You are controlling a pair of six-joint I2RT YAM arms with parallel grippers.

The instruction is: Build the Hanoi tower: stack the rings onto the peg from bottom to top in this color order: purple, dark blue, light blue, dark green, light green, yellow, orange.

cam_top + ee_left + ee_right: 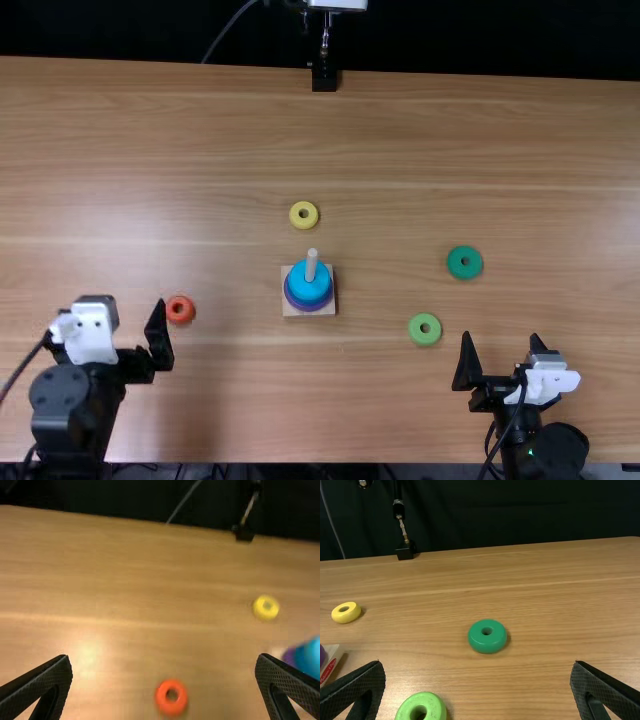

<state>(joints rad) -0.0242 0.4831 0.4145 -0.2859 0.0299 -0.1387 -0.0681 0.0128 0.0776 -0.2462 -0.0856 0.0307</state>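
Observation:
My left gripper point(129, 303) stands open at the lower left, beside the orange ring point(180, 310). Open too, my right gripper point(501, 338) is at the lower right, nearest the light green ring point(425, 329). The dark green ring point(465, 262) lies farther back. On the square base point(297, 309), the upright peg point(312, 262) carries the light blue ring point(302, 275) over the purple ring point(308, 305); a darker blue edge shows between them. Behind it is the yellow ring point(304, 215). In the wrist views, nothing is between the left gripper point(164, 657) or right gripper point(478, 662) fingertips.
A small black stand point(324, 78) with a metal stem is at the table's far edge, in front of a dark curtain. The four loose rings lie flat on the wooden table point(400, 150), spread around the peg base.

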